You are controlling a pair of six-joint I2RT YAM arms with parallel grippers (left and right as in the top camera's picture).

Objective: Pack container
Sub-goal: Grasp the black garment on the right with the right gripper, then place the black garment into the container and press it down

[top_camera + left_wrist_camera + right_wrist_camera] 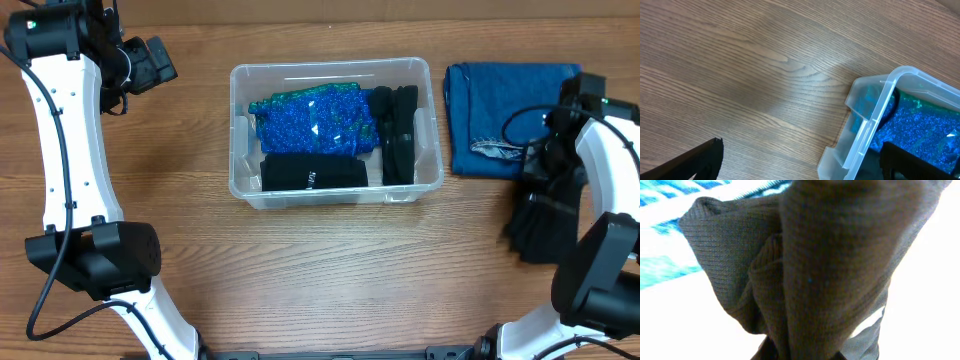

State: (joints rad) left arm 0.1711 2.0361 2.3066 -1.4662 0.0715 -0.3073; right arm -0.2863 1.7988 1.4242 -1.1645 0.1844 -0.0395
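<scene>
The main risk lies with the black garment (540,225), which hangs loose and bunched from the right gripper (548,180) near the right edge of the desk. In the right wrist view its knit fills the frame and gathers to a pinch at bottom centre. The fingers are hidden, but none shows at the lower corners, so I judge them clamped on the cloth. On the way over, a trailing fold could brush the blue denim garment, which lies flat between that arm and the bin, and pull it askew. The container (236,140) already holds a sparkly blue cloth (310,120), a folded black piece (312,172) along its near wall and another black piece (397,130) along its right wall. Little room is left, and a careless drop would probably leave cloth draped over the rim. A snag on that rim could also shove the bin, which looks light and has nothing steadying it. The left gripper (160,62) hovers toward the far left corner, its fingers spread wide and empty, apart from the bin's left end. The container sits upright with its mouth facing up, close to the far edge and about midway between the left and right edges. Its long axis runs left to right, parallel to that far edge
</scene>
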